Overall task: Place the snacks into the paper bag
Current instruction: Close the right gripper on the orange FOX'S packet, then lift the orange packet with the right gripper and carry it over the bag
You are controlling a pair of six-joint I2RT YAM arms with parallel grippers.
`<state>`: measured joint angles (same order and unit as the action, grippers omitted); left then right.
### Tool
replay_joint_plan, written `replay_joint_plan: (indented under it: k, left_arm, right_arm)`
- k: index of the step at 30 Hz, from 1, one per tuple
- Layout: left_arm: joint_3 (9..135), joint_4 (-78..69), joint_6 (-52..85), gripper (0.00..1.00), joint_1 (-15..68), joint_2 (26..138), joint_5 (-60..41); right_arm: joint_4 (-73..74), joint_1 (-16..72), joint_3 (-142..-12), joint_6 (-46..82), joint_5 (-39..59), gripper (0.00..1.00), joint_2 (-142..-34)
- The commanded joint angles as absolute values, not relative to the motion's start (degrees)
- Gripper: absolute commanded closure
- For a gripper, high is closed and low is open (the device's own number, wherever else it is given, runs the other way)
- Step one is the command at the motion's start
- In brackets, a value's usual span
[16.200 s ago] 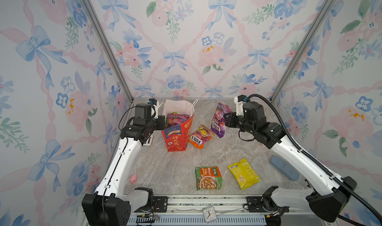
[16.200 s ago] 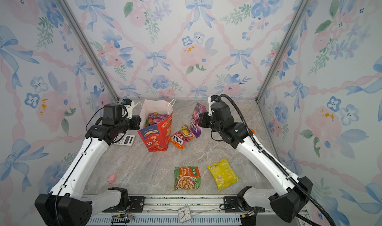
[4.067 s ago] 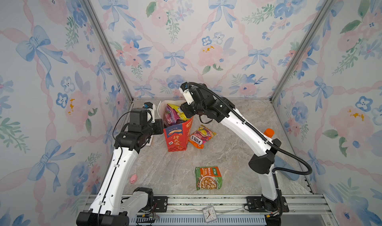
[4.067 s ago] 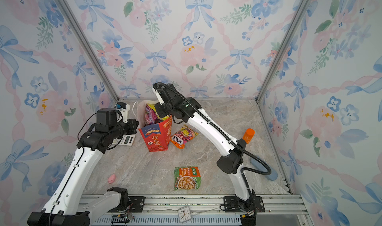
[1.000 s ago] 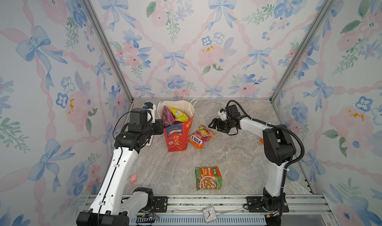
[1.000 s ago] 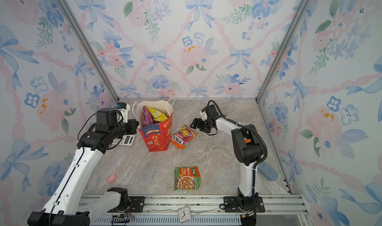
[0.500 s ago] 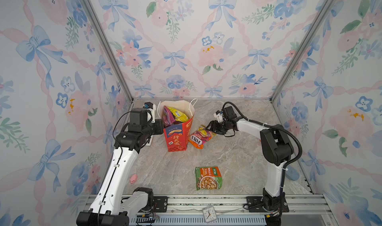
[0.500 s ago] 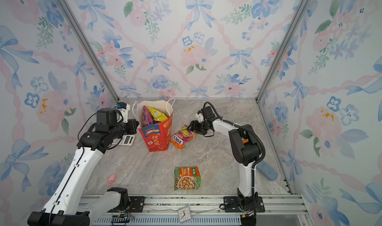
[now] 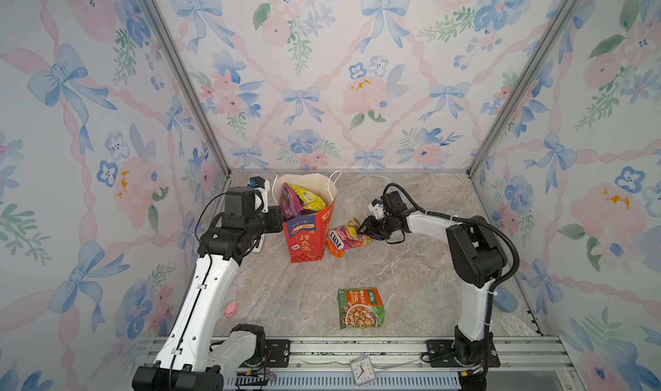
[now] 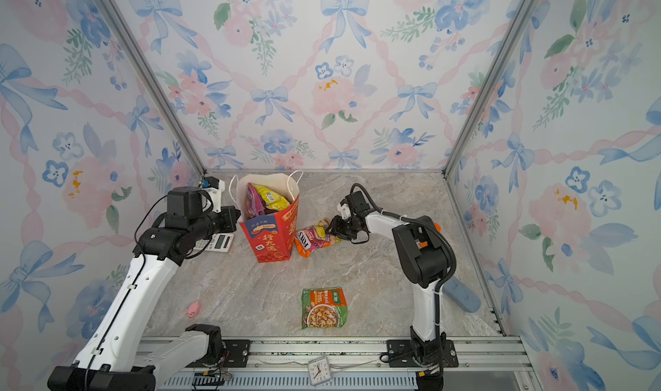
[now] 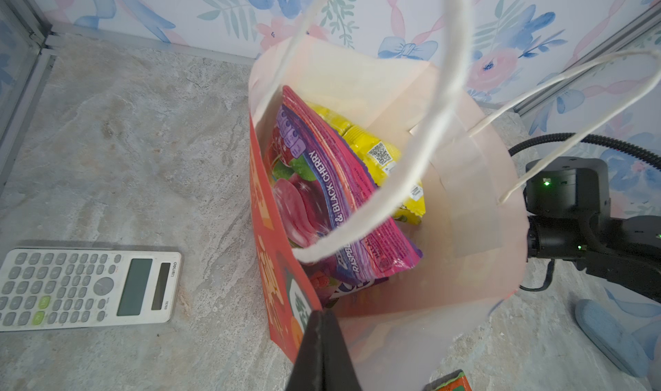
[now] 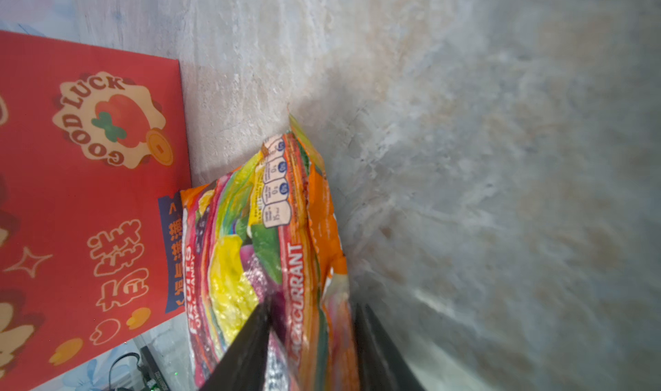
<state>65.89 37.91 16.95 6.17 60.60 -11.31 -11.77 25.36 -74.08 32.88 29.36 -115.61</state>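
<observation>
left pincer (image 11: 318, 321): pinching paper bag (image 11: 465, 192) rim, cropped | right pincer (image 12: 311, 305): astride orange packet (image 12: 286, 210), blurred, cannot tell if clamped

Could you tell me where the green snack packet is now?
In both top views the green packet lies alone near the front edge of the table, about centre, well in front of the paper bag.

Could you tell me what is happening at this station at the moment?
The robot is packing snacks into a red paper bag. The left gripper is shut on the bag's rim, holding it upright. The right gripper is closing on one end of the orange FOX'S packet, which lies on the table beside the bag. A purple packet and a yellow packet are already inside; a green packet lies untouched near the front.
</observation>
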Motion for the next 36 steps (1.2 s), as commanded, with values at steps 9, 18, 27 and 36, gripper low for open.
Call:
replay_joint_plan:
  k: [9,18,27,36]
  left_arm:
    - [66.45,38.12,15.91,0.95,5.80,60.27,-11.47]
    - [66.67,38.14,15.84,0.96,5.80,60.53,-11.78]
    - [66.62,38.14,16.04,1.00,5.80,60.69,-11.93]
    - [66.60,38.14,16.17,1.00,5.80,60.73,-12.13]
  right_arm:
    - [-14.26,26.41,-74.10,32.34,27.98,0.99,-105.81]
    - [-20.92,27.93,-80.51,30.03,23.96,1.00,-95.19]
    - [-31.11,33.27,-96.64,22.26,11.98,1.00,-87.44]
    - [-34.15,40.51,-115.35,15.58,7.38,1.00,-90.89]
